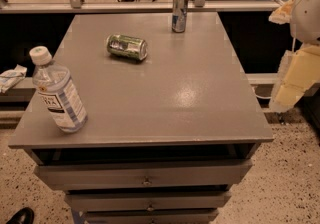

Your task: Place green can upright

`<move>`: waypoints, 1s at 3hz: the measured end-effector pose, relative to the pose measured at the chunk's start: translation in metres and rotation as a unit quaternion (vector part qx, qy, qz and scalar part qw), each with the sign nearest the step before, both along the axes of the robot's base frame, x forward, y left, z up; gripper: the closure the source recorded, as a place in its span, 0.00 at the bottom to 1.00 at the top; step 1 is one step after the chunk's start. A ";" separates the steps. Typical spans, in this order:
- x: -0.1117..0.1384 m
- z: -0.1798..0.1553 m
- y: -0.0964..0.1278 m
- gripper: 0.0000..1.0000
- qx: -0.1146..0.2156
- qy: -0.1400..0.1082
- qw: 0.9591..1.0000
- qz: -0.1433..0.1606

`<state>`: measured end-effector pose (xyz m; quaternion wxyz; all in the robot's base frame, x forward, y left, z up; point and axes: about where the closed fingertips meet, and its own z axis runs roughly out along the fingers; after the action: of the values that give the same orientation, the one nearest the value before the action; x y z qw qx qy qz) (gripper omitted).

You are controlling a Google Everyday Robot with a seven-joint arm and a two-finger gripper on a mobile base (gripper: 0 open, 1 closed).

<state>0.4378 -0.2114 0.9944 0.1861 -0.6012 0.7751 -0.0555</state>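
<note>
The green can lies on its side on the grey table top, towards the back left, with its silver top pointing right. My gripper hangs at the right edge of the view, beyond the table's right side and well away from the can. It holds nothing that I can see.
A slim silver-and-blue can stands upright at the back of the table. A clear water bottle with a white cap stands at the front left. The table has drawers below its front edge. A rail runs behind the table.
</note>
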 end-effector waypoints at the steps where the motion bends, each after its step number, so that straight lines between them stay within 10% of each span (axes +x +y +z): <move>1: 0.000 0.000 0.000 0.00 0.000 0.000 1.000 0.000; 3: 0.035 -0.025 0.066 0.00 0.034 0.002 0.999 0.014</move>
<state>0.4731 -0.1458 0.9695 0.2053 -0.6057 0.7684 -0.0253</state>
